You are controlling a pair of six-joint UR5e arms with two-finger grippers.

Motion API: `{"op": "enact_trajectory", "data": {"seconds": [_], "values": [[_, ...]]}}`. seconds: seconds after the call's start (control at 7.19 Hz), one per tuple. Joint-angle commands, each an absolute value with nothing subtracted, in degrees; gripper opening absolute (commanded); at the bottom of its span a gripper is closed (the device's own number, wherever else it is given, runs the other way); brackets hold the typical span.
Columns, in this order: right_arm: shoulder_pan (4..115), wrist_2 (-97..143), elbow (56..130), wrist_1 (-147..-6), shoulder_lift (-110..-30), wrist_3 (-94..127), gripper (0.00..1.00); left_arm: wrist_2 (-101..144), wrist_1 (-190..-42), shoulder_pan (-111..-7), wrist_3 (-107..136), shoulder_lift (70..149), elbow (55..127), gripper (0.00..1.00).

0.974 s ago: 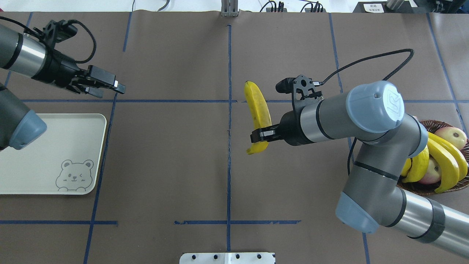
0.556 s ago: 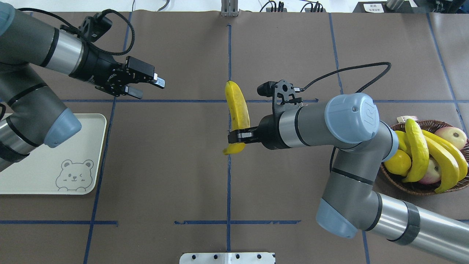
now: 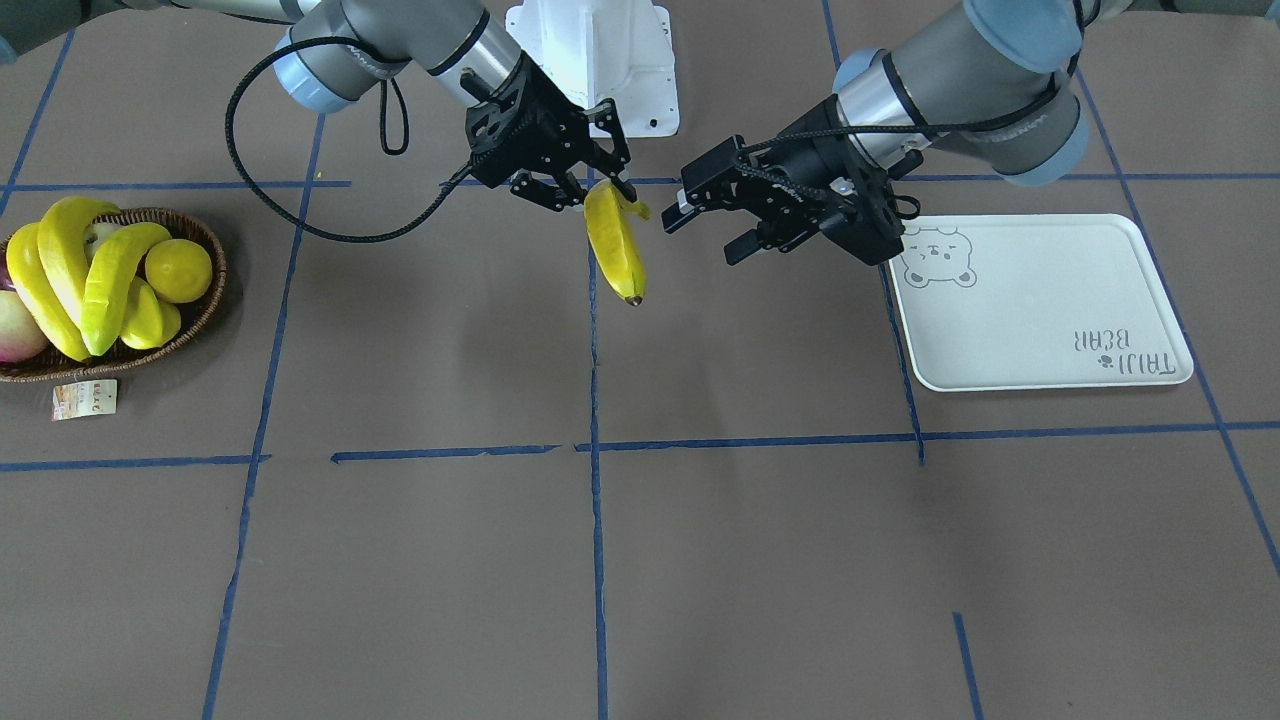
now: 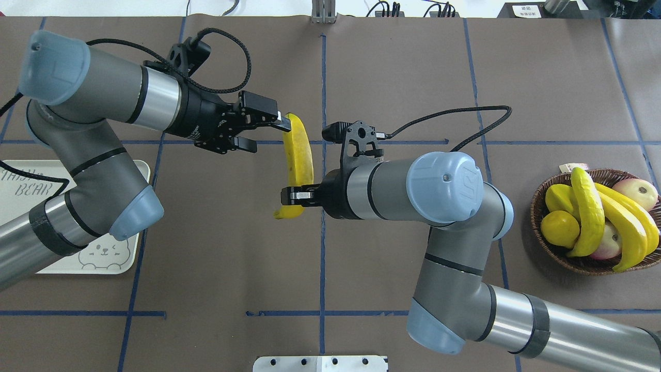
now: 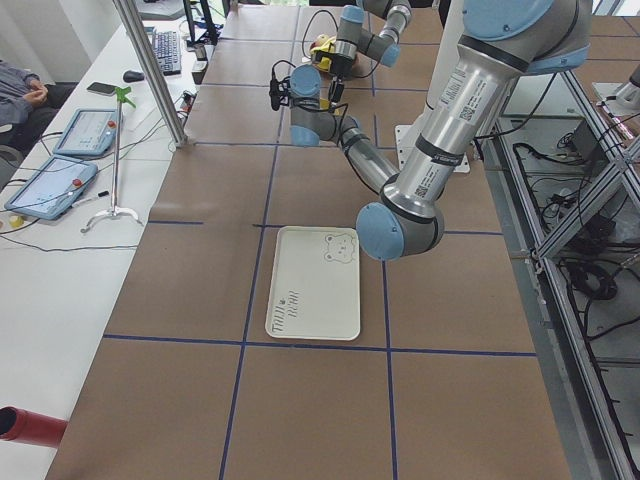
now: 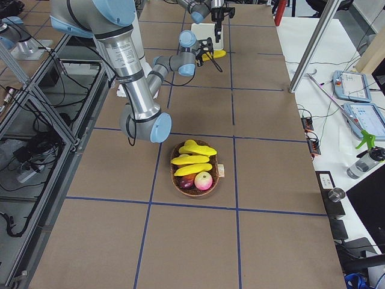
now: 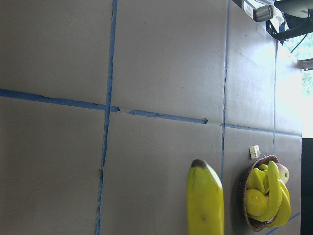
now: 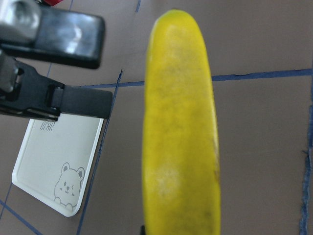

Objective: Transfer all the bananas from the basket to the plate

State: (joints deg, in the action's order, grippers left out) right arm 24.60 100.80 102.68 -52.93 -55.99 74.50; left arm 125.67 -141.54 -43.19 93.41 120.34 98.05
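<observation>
My right gripper (image 4: 295, 197) is shut on the near part of a yellow banana (image 4: 299, 155) and holds it above the table's middle; both also show in the front view, gripper (image 3: 590, 192) and banana (image 3: 615, 245). My left gripper (image 4: 271, 137) is open just left of the banana's far tip, its fingers (image 8: 73, 100) beside the banana, not around it. Three more bananas (image 4: 588, 212) lie in the wicker basket (image 4: 594, 264) at the right. The white bear plate (image 4: 129, 258) lies at the left, partly hidden under my left arm.
The basket also holds a lemon (image 4: 560, 227), a ridged starfruit (image 4: 555, 196) and apples (image 4: 640, 194). A small paper tag (image 4: 568, 168) lies behind the basket. A white mount (image 4: 320, 363) sits at the near table edge. Blue tape lines cross the brown table.
My right arm has carried the banana leftwards past the centre line. My left arm has swung right from near the plate until its open gripper is at the banana's far tip.
</observation>
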Motion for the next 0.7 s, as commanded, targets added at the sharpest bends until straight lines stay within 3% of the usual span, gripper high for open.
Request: {"op": "enact_trajectory", "data": {"seconds": [0.0, 0.42, 0.56], "values": [[24.3, 100.1, 101.6, -52.9, -54.5, 74.7, 0.04, 124.2, -141.6, -41.6, 94.2, 120.9, 97.6, 1.00], [24.2, 100.1, 101.7, -52.9, -54.1, 75.1, 0.05, 120.8, -141.6, -39.6, 94.2, 121.2, 97.1, 0.99], [24.1, 100.0, 101.7, -52.9, -54.0, 75.1, 0.05, 120.8, -141.6, -39.6, 94.2, 121.2, 97.1, 0.82]]}}
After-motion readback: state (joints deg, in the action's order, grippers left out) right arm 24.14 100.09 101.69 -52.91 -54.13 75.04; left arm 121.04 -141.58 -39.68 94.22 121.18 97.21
